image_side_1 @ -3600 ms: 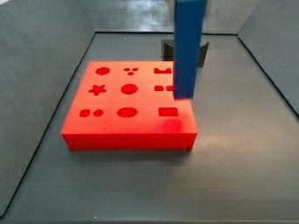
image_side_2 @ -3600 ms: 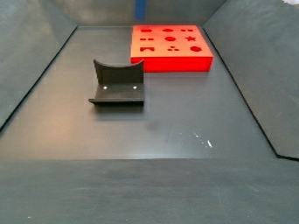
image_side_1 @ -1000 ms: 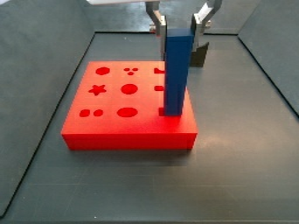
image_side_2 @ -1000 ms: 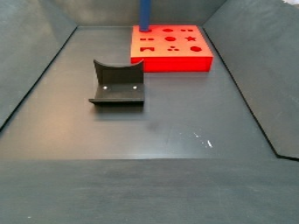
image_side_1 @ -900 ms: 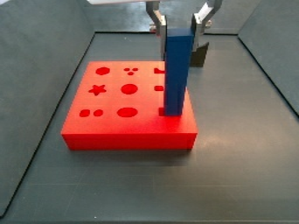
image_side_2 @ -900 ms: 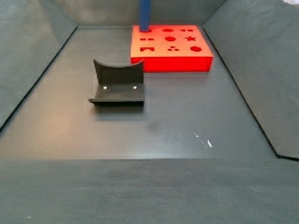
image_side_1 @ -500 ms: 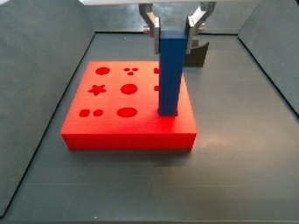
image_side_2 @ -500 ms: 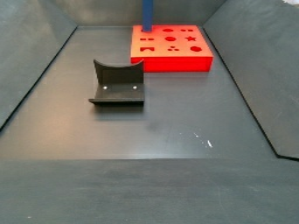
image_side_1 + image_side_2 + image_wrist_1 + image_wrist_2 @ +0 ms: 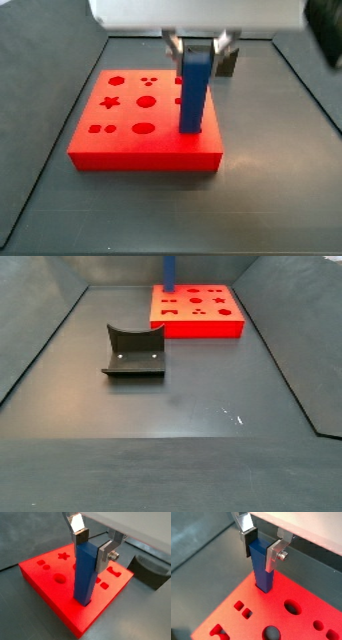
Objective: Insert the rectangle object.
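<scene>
Blue and smooth, the rectangle object (image 9: 85,572) is standing upright with its lower end entering the rectangular hole of the flat red block (image 9: 50,587), near one edge of that block. The hand (image 9: 92,543) is sitting above the block and is gripping the bar's upper end: in both wrist views the silver fingers (image 9: 274,554) are pressing their dark pads against opposite faces of the bar. In a side view the bar (image 9: 194,92) is rising well above the block's top face (image 9: 134,140), so most of its length is showing outside the hole. Judged from this, the alignment step is complete and the insertion is underway, but the bar is probably not seated at full depth; how deep the tip is sitting cannot be told. What is remaining is pushing the bar straight down until it bottoms, then opening the fingers and lifting clear. The fixture (image 9: 134,351) is standing on the grey desk (image 9: 201,406), close to a corner of the block and taking no part in this step.
</scene>
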Robot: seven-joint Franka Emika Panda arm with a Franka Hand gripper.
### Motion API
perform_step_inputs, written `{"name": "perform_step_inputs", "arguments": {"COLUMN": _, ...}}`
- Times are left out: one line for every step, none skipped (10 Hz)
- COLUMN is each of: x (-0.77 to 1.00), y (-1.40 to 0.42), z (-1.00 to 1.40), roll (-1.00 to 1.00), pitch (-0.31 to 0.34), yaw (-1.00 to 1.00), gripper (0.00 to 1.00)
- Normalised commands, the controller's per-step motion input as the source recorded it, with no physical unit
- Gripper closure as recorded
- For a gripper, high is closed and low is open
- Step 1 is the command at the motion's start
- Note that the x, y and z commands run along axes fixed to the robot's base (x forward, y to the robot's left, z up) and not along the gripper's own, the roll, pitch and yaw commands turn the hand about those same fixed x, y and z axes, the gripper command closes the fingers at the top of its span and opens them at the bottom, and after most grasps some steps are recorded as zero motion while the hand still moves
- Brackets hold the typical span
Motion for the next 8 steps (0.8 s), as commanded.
{"name": "perform_step_inputs", "arguments": {"x": 0.05, "y": 0.0, "z": -0.88, "roll": 0.02, "pitch": 0.079, "yaw": 0.07, "gripper": 1.0}}
{"name": "perform_step_inputs", "arguments": {"x": 0.0, "y": -0.04, "z": -0.8, "roll": 0.03, "pitch": 0.054, "yaw": 0.06, "gripper": 1.0}}
{"name": "perform_step_inputs", "arguments": {"x": 0.0, "y": -0.12, "z": -0.6, "roll": 0.06, "pitch": 0.041, "yaw": 0.04, "gripper": 1.0}}
{"name": "perform_step_inputs", "arguments": {"x": 0.0, "y": -0.26, "z": -0.49, "roll": 0.08, "pitch": 0.039, "yaw": 0.1, "gripper": 1.0}}
{"name": "perform_step_inputs", "arguments": {"x": 0.05, "y": -0.37, "z": -0.41, "roll": 0.02, "pitch": 0.054, "yaw": 0.11, "gripper": 1.0}}
{"name": "perform_step_inputs", "arguments": {"x": 0.13, "y": -0.39, "z": -0.36, "roll": 0.01, "pitch": 0.049, "yaw": 0.13, "gripper": 1.0}}
{"name": "perform_step_inputs", "arguments": {"x": 0.07, "y": -0.31, "z": -0.28, "roll": 0.03, "pitch": 0.017, "yaw": 0.11, "gripper": 1.0}}
{"name": "perform_step_inputs", "arguments": {"x": 0.0, "y": -0.19, "z": -0.09, "roll": 0.02, "pitch": 0.0, "yaw": 0.02, "gripper": 1.0}}
